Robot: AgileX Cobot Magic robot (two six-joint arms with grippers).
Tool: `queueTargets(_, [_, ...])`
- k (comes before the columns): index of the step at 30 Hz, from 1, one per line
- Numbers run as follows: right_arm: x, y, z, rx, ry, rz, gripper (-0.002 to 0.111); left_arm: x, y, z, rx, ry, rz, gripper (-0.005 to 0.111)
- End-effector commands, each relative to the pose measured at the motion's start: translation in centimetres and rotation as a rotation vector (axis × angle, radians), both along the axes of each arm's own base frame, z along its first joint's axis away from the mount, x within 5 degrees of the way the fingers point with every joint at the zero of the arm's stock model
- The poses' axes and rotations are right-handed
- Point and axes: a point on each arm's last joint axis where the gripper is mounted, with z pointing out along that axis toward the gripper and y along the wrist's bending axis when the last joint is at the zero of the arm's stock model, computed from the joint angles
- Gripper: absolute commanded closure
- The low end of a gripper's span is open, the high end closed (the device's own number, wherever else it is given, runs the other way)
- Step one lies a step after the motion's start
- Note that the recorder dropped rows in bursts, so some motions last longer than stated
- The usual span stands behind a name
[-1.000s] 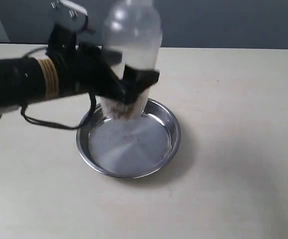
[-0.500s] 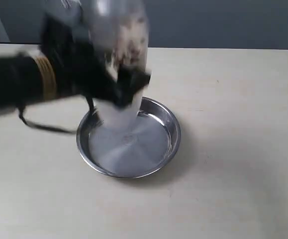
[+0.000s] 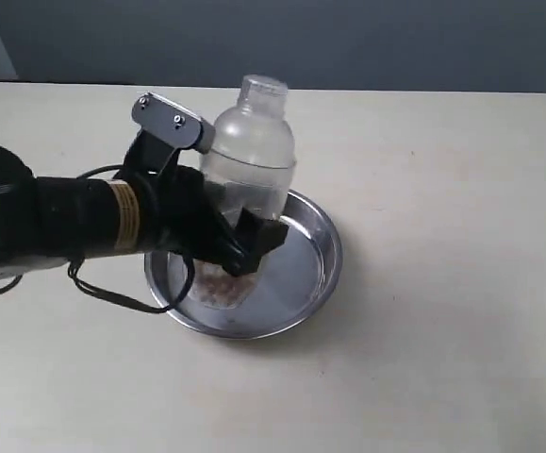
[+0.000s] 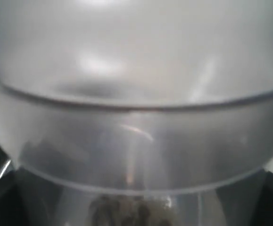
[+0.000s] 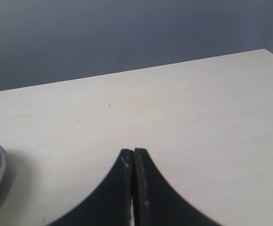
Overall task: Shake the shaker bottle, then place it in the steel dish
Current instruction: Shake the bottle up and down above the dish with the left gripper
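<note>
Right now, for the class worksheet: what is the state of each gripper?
Left gripper: mostly open, holding the shaker bottle.
Right gripper: closed, holding nothing.

Frosted whitish shaker bottle (image 3: 249, 165), brown granules (image 3: 221, 286); shiny silver steel dish (image 3: 324, 274); plain beige worktop (image 3: 442, 330); black left hand (image 3: 237, 243), tan band (image 3: 124, 215); grey-blue wall (image 3: 395, 42).
</note>
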Motion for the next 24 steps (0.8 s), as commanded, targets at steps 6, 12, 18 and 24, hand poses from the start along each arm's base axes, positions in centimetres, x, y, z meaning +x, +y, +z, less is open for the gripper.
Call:
queueTargets(6, [0.0,0.0,0.0,-0.003,-0.011,-0.004,0.109,-0.5,-2.3,3.8,0.106,-0.221,-0.151,0.106])
queueTargets(12, [0.0,0.0,0.0,-0.003,-0.011,-0.004,0.109,-0.3,-2.4,3.0,0.053,-0.172,-0.153,0.106])
queueTargets(18, [0.0,0.0,0.0,-0.003,-0.011,-0.004,0.109,0.6,-1.1,1.0,0.089,-0.064,-0.013,0.106])
queueTargets(24, [0.0,0.0,0.0,-0.003,-0.009,-0.004,0.109,3.0,1.6,2.4,-0.097,-0.098,0.139,0.106])
